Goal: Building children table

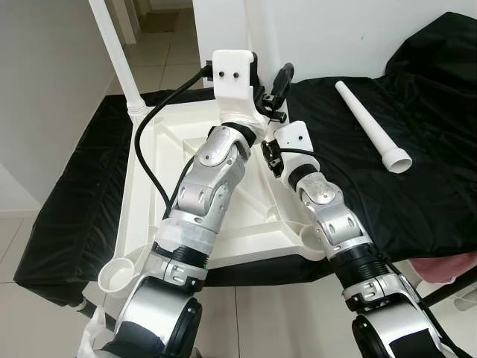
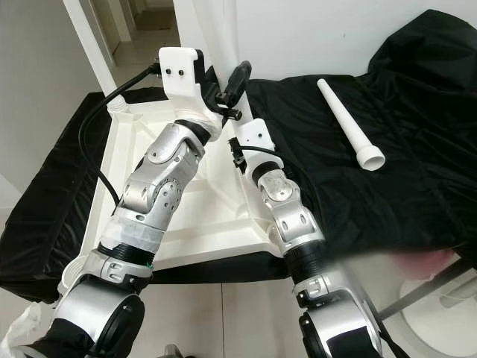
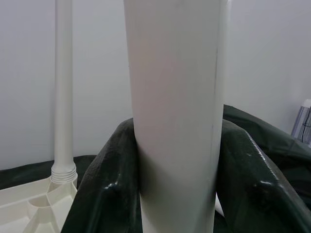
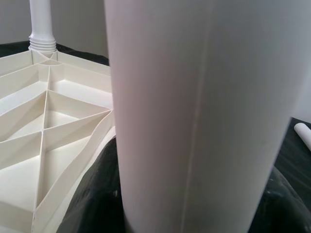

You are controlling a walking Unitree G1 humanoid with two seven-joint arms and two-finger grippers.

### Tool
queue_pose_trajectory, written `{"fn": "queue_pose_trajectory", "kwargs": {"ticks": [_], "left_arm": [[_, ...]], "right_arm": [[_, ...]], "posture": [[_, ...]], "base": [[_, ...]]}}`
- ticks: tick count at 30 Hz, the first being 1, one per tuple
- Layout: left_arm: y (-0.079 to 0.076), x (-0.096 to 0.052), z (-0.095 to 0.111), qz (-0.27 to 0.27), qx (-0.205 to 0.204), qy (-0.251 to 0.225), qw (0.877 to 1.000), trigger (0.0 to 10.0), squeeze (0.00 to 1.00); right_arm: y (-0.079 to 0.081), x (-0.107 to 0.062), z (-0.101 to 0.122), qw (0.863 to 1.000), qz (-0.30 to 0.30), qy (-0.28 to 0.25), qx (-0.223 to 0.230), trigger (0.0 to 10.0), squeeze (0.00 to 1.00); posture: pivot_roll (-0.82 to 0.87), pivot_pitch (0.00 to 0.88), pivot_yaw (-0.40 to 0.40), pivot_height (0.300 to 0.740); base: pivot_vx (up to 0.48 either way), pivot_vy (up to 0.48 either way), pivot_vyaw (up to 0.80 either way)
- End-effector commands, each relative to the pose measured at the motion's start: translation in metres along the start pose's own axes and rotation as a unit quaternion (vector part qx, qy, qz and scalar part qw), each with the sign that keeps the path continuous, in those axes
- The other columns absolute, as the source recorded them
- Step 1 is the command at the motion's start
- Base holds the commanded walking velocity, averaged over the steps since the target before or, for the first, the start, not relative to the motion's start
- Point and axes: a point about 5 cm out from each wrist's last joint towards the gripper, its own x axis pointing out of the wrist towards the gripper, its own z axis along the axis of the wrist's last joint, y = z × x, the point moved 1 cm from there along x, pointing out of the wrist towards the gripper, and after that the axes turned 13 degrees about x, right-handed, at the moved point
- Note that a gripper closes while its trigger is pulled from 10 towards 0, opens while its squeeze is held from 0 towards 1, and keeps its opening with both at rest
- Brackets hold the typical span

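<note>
1. left pincer (image 3: 175, 194) clamped on an upright white table leg (image 3: 175, 97), long axis vertical.
2. right pincer (image 4: 194, 208) grips that leg too, at the upturned tabletop (image 1: 246, 231) far right corner.
3. spare leg (image 1: 370, 125) lies right on black cloth (image 1: 432, 149).

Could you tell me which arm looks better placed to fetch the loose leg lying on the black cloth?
Probably the right. The loose leg lies on the black cloth on the robot's right side, though both end effectors currently grip an upright leg at the tabletop.
</note>
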Motion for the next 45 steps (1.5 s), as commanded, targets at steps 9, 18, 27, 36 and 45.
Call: {"fn": "queue_pose_trajectory", "kwargs": {"ticks": [9, 18, 27, 36, 45], "left_arm": [[-0.007, -0.002, 0.004, -0.029, 0.000, -0.014, 0.999, 10.0, 1.00], [-0.009, -0.004, 0.004, -0.033, -0.011, -0.008, 0.999, 10.0, 0.00], [-0.004, -0.011, -0.003, -0.021, -0.010, 0.007, 1.000, 10.0, 0.00], [0.013, -0.026, -0.015, 0.015, -0.005, 0.038, 0.999, 10.0, 0.00], [0.028, -0.036, -0.023, 0.040, 0.013, 0.060, 0.997, 10.0, 0.00]], "right_arm": [[0.004, 0.002, -0.002, 0.998, -0.013, 0.009, 0.058, 10.0, 0.00], [0.002, 0.002, -0.005, 0.995, -0.036, 0.012, 0.093, 10.0, 0.00], [-0.010, -0.002, -0.005, 0.991, -0.067, 0.002, 0.115, 10.0, 0.00], [-0.023, -0.015, -0.011, 0.985, -0.108, -0.012, 0.131, 10.0, 0.00], [-0.031, -0.030, -0.012, 0.982, -0.133, -0.044, 0.123, 10.0, 0.00]], "posture": [[-0.04, 0.018, 0.070, 0.740], [-0.04, 0.019, 0.067, 0.740], [-0.04, 0.020, 0.065, 0.740], [-0.04, 0.021, 0.067, 0.740], [-0.04, 0.022, 0.073, 0.740]], "base": [[0.000, 0.000, 0.00], [0.000, 0.000, 0.00], [0.000, 0.000, 0.00], [0.000, 0.000, 0.00], [0.000, 0.000, 0.00]]}}
